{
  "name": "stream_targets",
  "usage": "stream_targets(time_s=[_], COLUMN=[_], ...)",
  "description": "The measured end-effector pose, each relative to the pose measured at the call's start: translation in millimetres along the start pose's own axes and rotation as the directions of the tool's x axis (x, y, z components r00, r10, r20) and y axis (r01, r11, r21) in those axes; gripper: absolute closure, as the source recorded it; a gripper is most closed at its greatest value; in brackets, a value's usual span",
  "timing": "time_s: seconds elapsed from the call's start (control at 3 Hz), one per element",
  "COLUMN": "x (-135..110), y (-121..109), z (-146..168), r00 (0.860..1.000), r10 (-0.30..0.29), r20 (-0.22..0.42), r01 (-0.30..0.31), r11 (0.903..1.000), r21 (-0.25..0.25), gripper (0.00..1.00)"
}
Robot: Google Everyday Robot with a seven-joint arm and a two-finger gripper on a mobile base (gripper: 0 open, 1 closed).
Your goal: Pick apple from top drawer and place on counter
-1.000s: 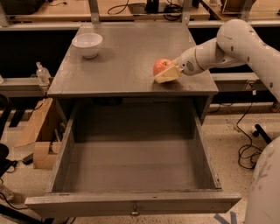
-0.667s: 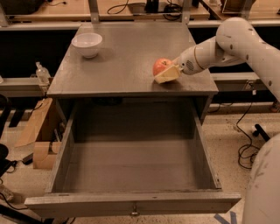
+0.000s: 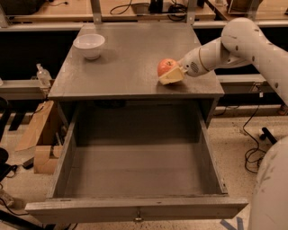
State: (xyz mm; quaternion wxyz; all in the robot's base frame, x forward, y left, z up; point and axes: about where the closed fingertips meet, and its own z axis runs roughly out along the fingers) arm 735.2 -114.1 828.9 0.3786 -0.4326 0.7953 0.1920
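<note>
The apple (image 3: 165, 67), red-orange with a paler patch, rests on the counter (image 3: 126, 67) near its right front part. My gripper (image 3: 170, 74) reaches in from the right on the white arm, and its pale yellow fingers (image 3: 171, 77) lie against the apple's right and front side. The top drawer (image 3: 135, 175) is pulled fully out below the counter; its inside is bare, and its front panel carries a small knob (image 3: 137, 218).
A white bowl (image 3: 89, 45) stands at the counter's back left. Light wooden benches with metal rails (image 3: 135, 11) run behind. A cardboard box (image 3: 38, 134) and a clear bottle (image 3: 42, 75) are at the left. Cables (image 3: 254, 148) lie on the floor at the right.
</note>
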Motion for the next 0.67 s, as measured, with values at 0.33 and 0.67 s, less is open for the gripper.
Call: stream_targets(time_s=[0.33, 0.67], x=[-0.1, 0.0], y=[0.0, 0.6], z=[-0.1, 1.3], r00=[1.000, 1.000], r10=[0.000, 0.000], r20=[0.000, -0.001], r01=[0.000, 0.000], r11=[1.0000, 1.0000], r21=[0.000, -0.002], gripper=[0.05, 0.00])
